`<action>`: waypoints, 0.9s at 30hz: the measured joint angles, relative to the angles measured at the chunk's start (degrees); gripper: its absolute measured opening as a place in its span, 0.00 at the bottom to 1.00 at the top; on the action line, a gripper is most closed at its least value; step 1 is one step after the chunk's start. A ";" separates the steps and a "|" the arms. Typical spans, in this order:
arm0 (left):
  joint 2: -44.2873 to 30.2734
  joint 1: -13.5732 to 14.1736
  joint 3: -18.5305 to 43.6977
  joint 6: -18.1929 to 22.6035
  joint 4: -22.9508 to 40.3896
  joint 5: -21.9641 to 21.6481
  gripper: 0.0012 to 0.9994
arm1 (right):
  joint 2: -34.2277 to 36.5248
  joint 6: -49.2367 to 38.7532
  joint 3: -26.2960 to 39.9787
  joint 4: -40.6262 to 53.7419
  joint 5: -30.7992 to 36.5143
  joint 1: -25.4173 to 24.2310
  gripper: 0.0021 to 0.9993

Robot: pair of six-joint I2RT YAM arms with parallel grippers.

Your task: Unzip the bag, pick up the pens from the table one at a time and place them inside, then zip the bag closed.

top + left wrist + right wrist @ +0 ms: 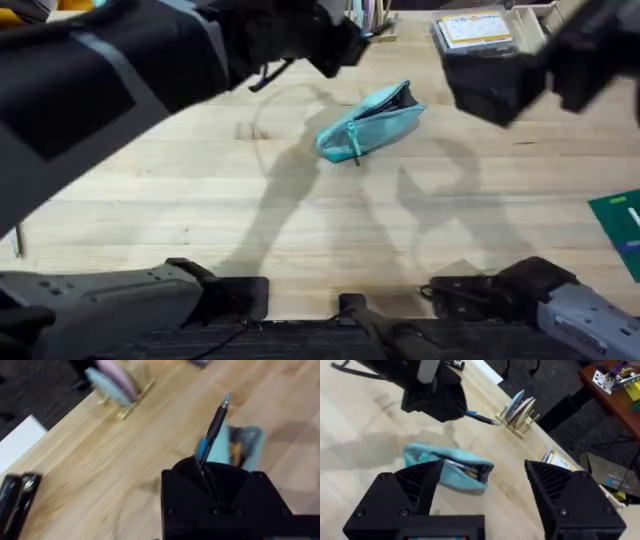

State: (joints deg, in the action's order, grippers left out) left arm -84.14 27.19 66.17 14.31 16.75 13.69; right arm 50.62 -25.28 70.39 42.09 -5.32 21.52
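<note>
On the light wood table [200, 200], the teal bag [368, 122] lies unzipped toward the far edge, near the middle, its mouth gaping. Above it to the left, the left gripper [451, 404] is raised off the worktop, fingers pinched on a slim black pen [216, 422] with a blue tip. The right gripper [482, 492] hovers to the right of the bag, its fingers spread wide and holding nothing.

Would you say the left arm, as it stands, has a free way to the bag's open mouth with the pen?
Probably yes: the left gripper holds the pen above the bag, whose mouth gapes, uncovered.
</note>
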 joint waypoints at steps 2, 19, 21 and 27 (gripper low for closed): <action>0.29 2.16 0.00 -1.10 -0.74 0.00 0.04 | -2.09 0.00 0.00 2.57 0.02 0.01 1.00; -3.37 12.65 0.00 -13.40 -9.89 0.01 0.04 | -10.31 0.00 0.00 18.58 0.19 0.00 1.00; -5.58 12.65 0.00 -14.12 -12.11 0.00 0.04 | -10.33 0.02 0.00 19.45 0.18 0.00 1.00; -11.51 12.58 0.00 -15.16 -16.74 0.00 0.04 | -10.35 0.02 0.00 19.71 0.20 0.00 1.00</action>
State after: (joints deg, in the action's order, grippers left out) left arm -95.65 39.77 66.17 -0.85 0.01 13.69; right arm 40.27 -25.26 70.39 61.80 -5.13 21.52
